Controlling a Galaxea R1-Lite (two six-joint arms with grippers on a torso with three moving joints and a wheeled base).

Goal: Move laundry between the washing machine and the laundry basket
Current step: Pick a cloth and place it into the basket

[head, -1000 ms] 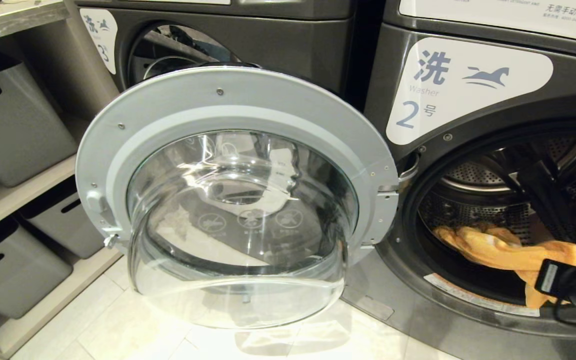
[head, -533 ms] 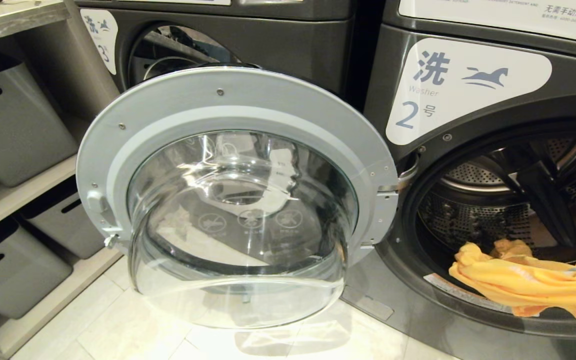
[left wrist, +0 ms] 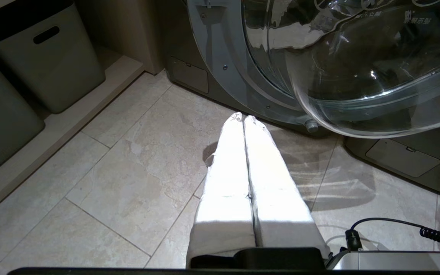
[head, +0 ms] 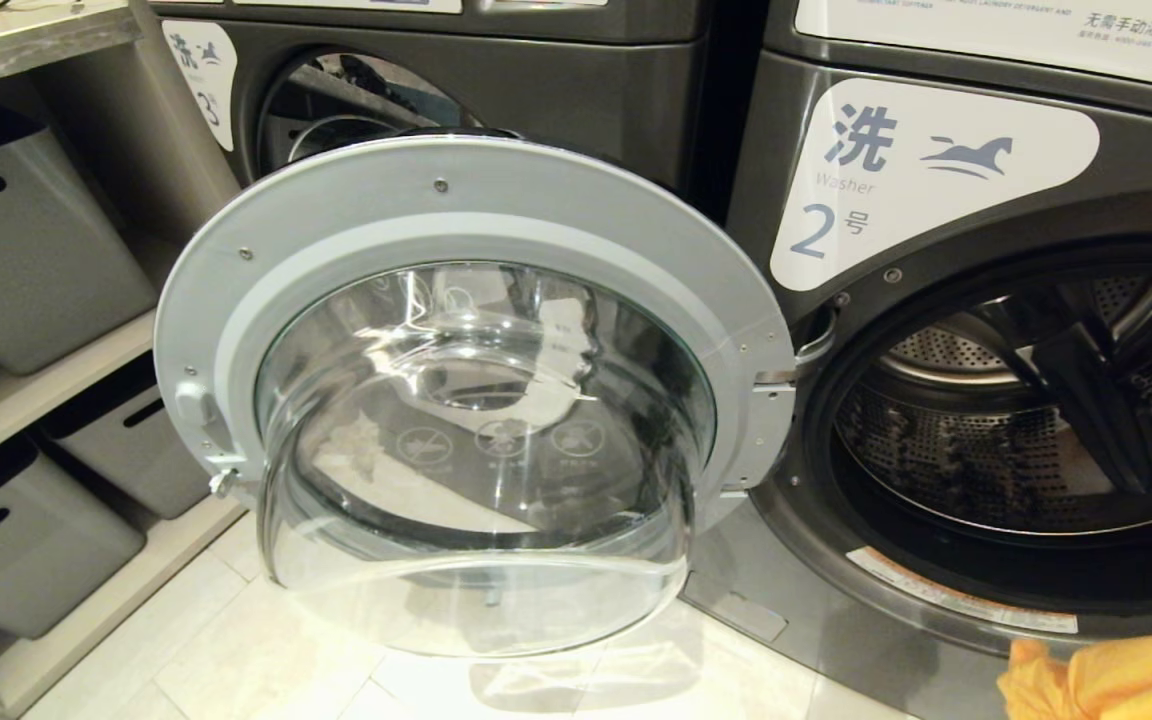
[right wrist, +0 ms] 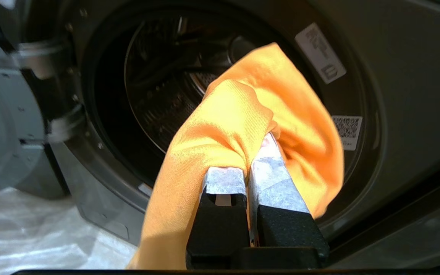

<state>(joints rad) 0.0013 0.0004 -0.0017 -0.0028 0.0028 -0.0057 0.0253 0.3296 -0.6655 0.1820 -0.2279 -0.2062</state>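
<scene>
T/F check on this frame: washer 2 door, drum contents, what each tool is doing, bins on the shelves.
1. Washer 2's door stands open. True.
2. The orange cloth lies inside the drum. False: it is outside, clamped in the right tool.
3. The left tool is shut and empty, over the floor. True.
4. The left tool is gripping the door. False: it touches nothing.
5. Grey bins sit on shelves left of the washers. True.

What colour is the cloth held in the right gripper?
Plain orange-yellow cloth, no pattern; the right wrist view shows it best, pinched in the right gripper.
</scene>
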